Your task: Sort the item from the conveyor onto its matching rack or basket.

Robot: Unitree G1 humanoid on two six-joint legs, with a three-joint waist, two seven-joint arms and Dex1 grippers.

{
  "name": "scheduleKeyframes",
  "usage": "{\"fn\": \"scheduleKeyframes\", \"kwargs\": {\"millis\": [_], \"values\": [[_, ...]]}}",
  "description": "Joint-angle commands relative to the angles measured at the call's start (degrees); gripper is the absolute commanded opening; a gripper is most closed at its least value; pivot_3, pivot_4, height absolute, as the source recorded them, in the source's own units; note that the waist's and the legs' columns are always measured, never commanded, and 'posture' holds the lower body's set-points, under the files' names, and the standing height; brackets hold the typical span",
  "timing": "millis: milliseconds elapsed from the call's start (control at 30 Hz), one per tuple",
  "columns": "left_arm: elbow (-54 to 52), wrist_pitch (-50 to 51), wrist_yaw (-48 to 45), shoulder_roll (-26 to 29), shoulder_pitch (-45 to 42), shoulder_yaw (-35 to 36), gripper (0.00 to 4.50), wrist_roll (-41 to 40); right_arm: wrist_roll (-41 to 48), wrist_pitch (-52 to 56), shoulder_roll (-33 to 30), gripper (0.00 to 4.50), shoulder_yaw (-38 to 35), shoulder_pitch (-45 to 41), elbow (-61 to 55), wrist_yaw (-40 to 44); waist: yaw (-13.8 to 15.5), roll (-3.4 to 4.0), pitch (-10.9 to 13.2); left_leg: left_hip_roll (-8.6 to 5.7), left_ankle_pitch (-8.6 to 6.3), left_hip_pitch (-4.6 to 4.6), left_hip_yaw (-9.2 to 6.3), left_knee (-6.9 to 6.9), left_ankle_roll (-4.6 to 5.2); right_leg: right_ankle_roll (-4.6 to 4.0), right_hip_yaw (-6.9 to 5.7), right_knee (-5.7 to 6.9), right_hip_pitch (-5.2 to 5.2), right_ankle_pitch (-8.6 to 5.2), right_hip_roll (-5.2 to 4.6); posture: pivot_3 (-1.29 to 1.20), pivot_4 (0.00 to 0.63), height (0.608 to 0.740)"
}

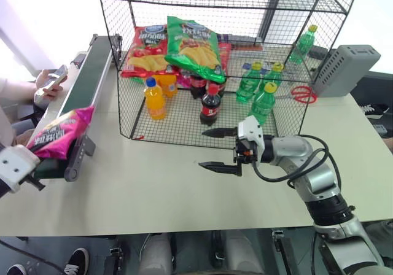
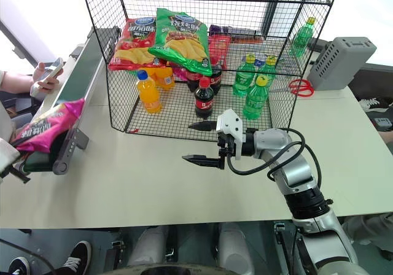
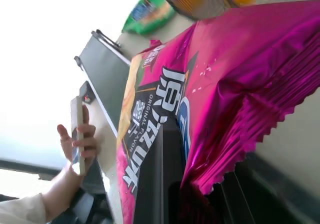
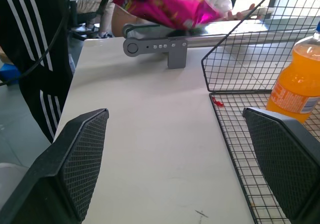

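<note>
1. I use the black wire rack [image 1: 123, 112] on the white tabletop [image 1: 153, 189] as my landmark.
2. The dark-green conveyor [image 1: 92, 72] runs along the rack's left side, its near end reaching past the rack's front edge toward me.
3. The magenta-pink chip bag [image 1: 61, 132] sits at that near end of the conveyor, to the left of the rack's front-left corner.
4. My left hand [image 1: 27, 175] is clamped shut on the bag's near crimped edge; the left wrist view shows the pink foil bunched right at the fingers.
5. My right hand [image 1: 220, 148] hovers just in front of the rack's front edge, pointing left toward the conveyor, its two black fingers spread wide with nothing between them.
6. Inside the rack, a red chip bag [image 1: 146, 51] and a green chip bag [image 1: 195, 46] lie at the back left, with orange soda bottles [image 1: 155, 99], cola bottles [image 1: 210, 103] and green bottles [image 1: 263, 101] standing on the lower tier.
7. A grey ribbed box [image 1: 345, 69] stands at the rack's right side, red scissors [image 1: 301, 93] beside it.
8. Beyond the conveyor, left of the rack, a person's hand [image 1: 49, 81] holds a phone [image 1: 55, 77].
</note>
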Motion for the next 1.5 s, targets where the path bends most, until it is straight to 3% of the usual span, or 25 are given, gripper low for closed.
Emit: {"fn": "scheduleKeyframes", "kwargs": {"millis": [33,200,333,433,567,967,1133,1300,1400,1500], "values": [[-9.67,12.76,-5.2,-0.26,1.25,6.84,0.03,-18.08,-0.19,-1.81,0.19,4.5,-1.01,-1.37,0.27,0.07,-0.11,0.0,0.0,0.0,0.0,0.01,0.0,0.0,0.0,0.0,0.0,0.01,0.0,0.0,0.0,0.0,0.15,0.74],[-23.14,37.47,-10.3,0.31,8.7,13.76,0.03,-45.9,2.1,0.11,-0.37,4.5,-2.11,-1.48,0.22,1.48,-0.26,0.01,0.01,0.01,0.0,0.03,-0.03,0.0,0.0,0.0,0.03,0.03,0.0,0.0,0.01,0.0,0.15,0.74],[-30.31,52.78,-9.81,2.05,12.48,16.1,0.03,-65.53,10.15,10.1,-1.86,4.5,-4.01,-1.67,-2.83,3.15,0.15,0.01,0.03,0.0,0.0,0.08,-0.08,0.01,-0.01,0.0,0.05,0.04,0.08,0.0,-0.01,0.0,0.15,0.74],[-31.59,61.58,-6.07,4.13,11.99,13.72,0.03,-83.71,16.91,19.5,-4.42,4.5,-4.5,-1.27,-6.7,4.31,0.18,0.0,0.02,-0.03,0.01,0.12,-0.16,0.04,-0.01,-0.02,0.03,0.05,0.16,-0.02,0.0,0.0,0.15,0.74],[-31.38,64.86,-2.83,2.77,5.91,7.35,0.03,-92.73,22.62,29.15,-7.47,4.5,-4.78,-1.17,-7.84,4.64,0.11,0.03,0.03,-0.05,0.0,0.26,-0.16,0.01,-0.01,-0.05,0.12,0.05,0.21,-0.03,0.02,0.0,0.15,0.74],[-26.45,72.45,-0.85,0.45,-10.63,-6.78,0.03,-95.07,38.24,41.78,-4.87,4.5,-9.3,-6.46,-9.25,3.07,0.07,0.03,0.04,-0.09,0.01,0.26,-0.11,0.01,-0.01,-0.04,0.15,0.05,0.22,-0.03,0.09,0.0,0.15,0.74],[-26.16,72.7,0.51,-2.04,-12.82,-7.94,0.03,-94.17,36.32,40.37,0.43,4.5,-6.23,-6.65,-9.72,-0.98,-0.04,0.01,0.03,-0.07,0.0,0.25,-0.12,-0.01,-0.01,-0.04,0.15,0.02,0.22,-0.03,0.1,0.0,0.15,0.74],[-25.97,73.06,1.88,-3.03,-12.93,-7.77,0.03,-94.34,35.44,40.05,1.38,4.5,-5.35,-6.38,-9.94,-1.11,0.24,0.0,0.02,-0.11,0.01,0.2,-0.11,0.0,-0.01,-0.03,0.16,0.01,0.2,-0.02,0.04,0.0,0.15,0.74],[-25.83,72.74,1.91,-3.53,-12.61,-7.09,0.0,-92.21,36.17,40.98,0.87,3.64,-5.48,-6.26,-10.08,-0.75,0.16,0.01,0.02,-0.11,0.01,0.19,-0.12,0.01,-0.01,-0.03,0.15,0.0,0.2,-0.02,0.04,0.0,0.15,0.74],[-25.73,72.69,1.75,-3.65,-12.24,-6.6,0.0,-90.5,36.47,41.37,0.57,2.15,-6.08,-6.2,-9.79,-0.95,0.12,0.01,0.02,-0.11,0.01,0.19,-0.14,0.0,-0.01,-0.03,0.15,0.0,0.19,-0.02,0.06,0.0,0.15,0.74]]}}
